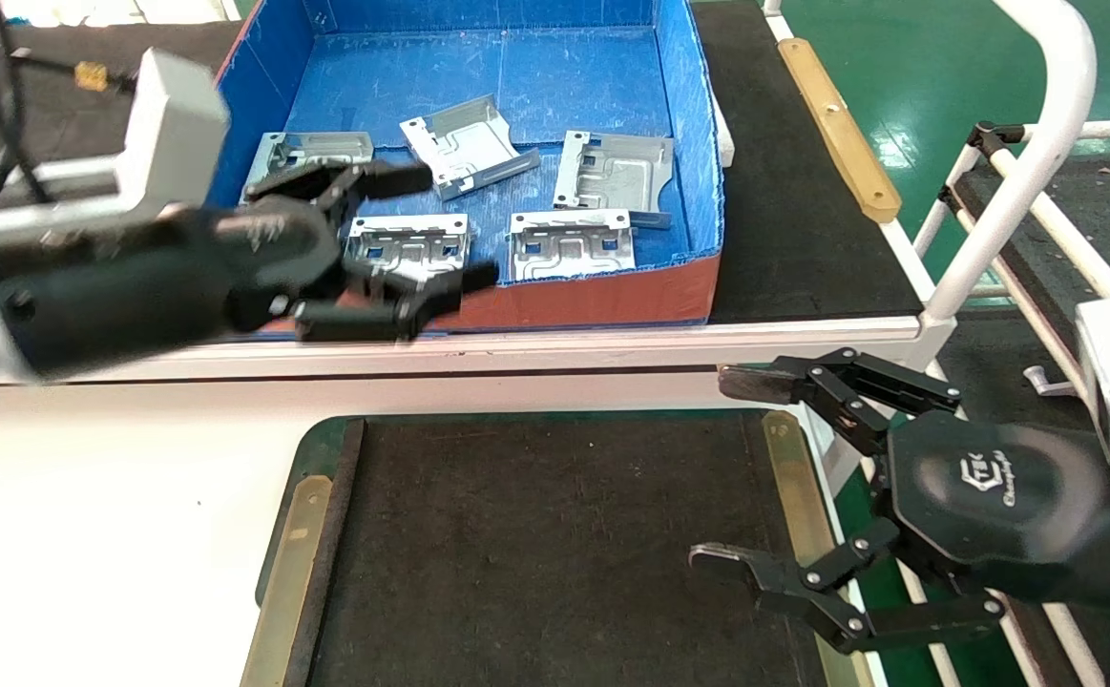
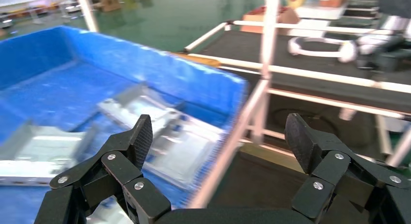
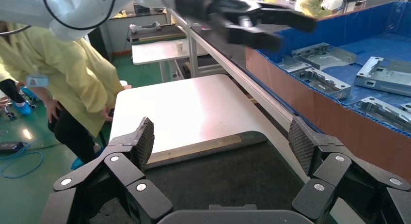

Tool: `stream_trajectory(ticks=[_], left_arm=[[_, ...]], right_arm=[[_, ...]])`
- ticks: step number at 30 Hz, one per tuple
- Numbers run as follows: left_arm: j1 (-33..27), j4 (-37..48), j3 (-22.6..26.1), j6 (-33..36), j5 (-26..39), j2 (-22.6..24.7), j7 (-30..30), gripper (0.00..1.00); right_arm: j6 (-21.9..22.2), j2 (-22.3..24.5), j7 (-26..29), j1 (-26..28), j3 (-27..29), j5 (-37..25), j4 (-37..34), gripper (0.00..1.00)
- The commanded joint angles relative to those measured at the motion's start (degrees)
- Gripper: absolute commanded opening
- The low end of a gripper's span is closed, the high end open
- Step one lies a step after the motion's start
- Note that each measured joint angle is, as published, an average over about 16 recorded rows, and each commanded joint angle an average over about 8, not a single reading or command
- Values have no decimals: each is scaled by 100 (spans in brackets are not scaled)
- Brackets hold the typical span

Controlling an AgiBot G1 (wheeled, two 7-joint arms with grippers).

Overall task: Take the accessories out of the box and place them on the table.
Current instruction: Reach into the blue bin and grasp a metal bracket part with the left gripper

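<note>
The blue box (image 1: 698, 124) with an orange-red front wall sits on the far bench. Several silver plates lie flat in it, among them one at the back middle (image 1: 464, 143), one at the right (image 1: 617, 172) and one at the front (image 1: 574, 243). My left gripper (image 1: 450, 227) is open and empty, hovering over the front left plate (image 1: 408, 246). In the left wrist view my left gripper (image 2: 219, 134) shows blurred plates (image 2: 179, 141) beyond it. My right gripper (image 1: 722, 469) is open and empty over the right edge of the table's dark mat (image 1: 555, 534). In the right wrist view it (image 3: 220, 136) is above the mat (image 3: 218, 180).
The white tabletop (image 1: 87, 496) has brass strips (image 1: 292, 563) beside the mat. The bench's black mat (image 1: 793, 191) and white front rail (image 1: 516, 339) lie beyond it. A white tube frame (image 1: 1032, 162) stands at the right. A person in yellow (image 3: 72, 83) stands past the table's left side.
</note>
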Motion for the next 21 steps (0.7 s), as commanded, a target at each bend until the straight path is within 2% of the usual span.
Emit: stream_trajectory(ticks=[1, 14, 21], left_arm=[[-207, 109, 112, -188, 255, 139, -129, 100], [-1079, 1052, 732, -1251, 1676, 845, -1304, 100], [-1557, 1454, 1097, -1442, 2396, 1130, -2056, 100]], right_arm=[[0, 0, 0, 0, 0, 0, 0, 100], [0, 0, 0, 0, 0, 0, 0, 100], [0, 0, 0, 0, 0, 0, 0, 100]])
